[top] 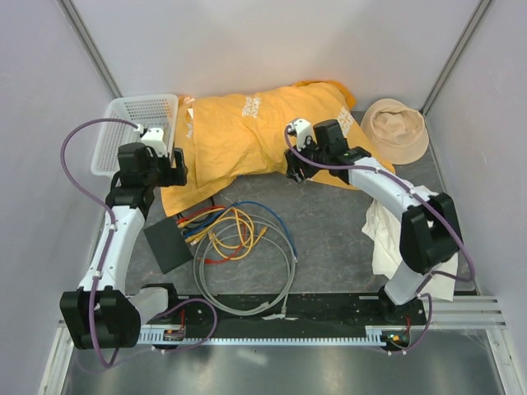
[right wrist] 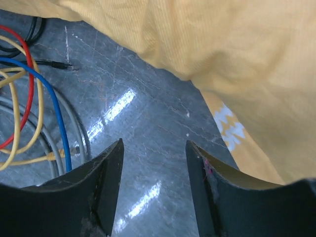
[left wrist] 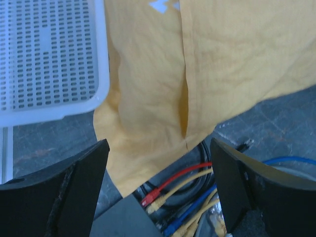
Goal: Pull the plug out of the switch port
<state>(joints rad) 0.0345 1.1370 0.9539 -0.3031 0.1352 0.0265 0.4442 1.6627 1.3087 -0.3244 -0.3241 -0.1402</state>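
Note:
A dark grey network switch point(top: 167, 243) lies on the table left of centre, with red, yellow and blue cables plugged into its side. In the left wrist view the switch point(left wrist: 116, 219) shows at the bottom, with a red plug point(left wrist: 149, 198), a yellow plug point(left wrist: 154, 207) and a blue plug point(left wrist: 170, 228) at its ports. My left gripper point(left wrist: 159, 177) is open and empty, hovering above the plugs and the shirt's edge. My right gripper point(right wrist: 154, 168) is open and empty over bare table beside the yellow shirt point(right wrist: 222, 54).
A yellow shirt point(top: 263, 136) covers the back middle and ends just at the switch's far end. A white basket point(top: 136, 123) stands at back left, a beige hat point(top: 395, 127) at back right, white cloth point(top: 383, 239) by the right arm. Loose cables point(top: 243, 255) coil mid-table.

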